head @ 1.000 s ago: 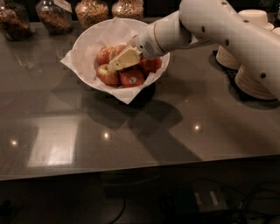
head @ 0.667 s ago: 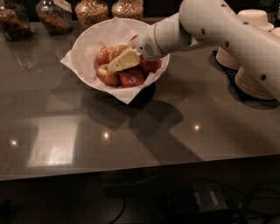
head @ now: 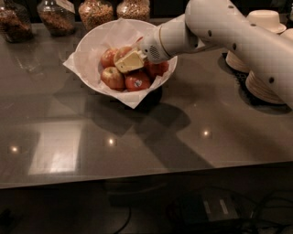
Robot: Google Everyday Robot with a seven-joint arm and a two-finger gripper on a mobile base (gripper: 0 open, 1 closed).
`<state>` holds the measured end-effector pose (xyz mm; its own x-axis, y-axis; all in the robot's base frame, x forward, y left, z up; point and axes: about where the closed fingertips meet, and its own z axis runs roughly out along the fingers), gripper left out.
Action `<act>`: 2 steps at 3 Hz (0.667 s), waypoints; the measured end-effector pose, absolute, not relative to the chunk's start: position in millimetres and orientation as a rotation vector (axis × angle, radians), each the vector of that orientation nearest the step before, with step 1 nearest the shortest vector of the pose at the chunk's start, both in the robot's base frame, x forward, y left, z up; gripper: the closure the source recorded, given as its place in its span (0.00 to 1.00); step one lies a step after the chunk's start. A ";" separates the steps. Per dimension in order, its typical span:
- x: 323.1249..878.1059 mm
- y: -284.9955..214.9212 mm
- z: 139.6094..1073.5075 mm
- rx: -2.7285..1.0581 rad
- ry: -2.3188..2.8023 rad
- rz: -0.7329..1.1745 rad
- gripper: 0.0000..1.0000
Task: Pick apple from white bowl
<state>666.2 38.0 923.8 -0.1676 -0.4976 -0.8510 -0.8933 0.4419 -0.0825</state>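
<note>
The white bowl (head: 91,41), lined with crinkled white paper, stands at the back of the dark table and holds several apples. An apple with a yellow-golden blush and no sticker (head: 112,77) lies at the bowl's front left. A red apple with a white sticker (head: 137,81) lies beside it on the right. Deeper red apples lie at the back left (head: 108,57) and at the right (head: 158,68). My gripper (head: 128,61) reaches in from the right and sits low inside the bowl, over the middle of the pile, just above and right of the blushed apple. It hides part of the apples behind it.
Several glass jars of dry food (head: 94,11) line the table's back edge behind the bowl. Stacked beige disposable bowls (head: 265,20) stand at the back right, under and behind my arm. The dark glossy table (head: 137,146) stretches toward the front edge.
</note>
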 end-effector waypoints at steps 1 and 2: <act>667.9 39.8 925.0 -1.205 1.797 0.558 0.86; 667.4 41.6 933.7 -1.230 1.762 0.551 1.00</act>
<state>667.4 41.6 933.7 -0.1104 -0.5077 -0.8544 -0.9041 0.4084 -0.1259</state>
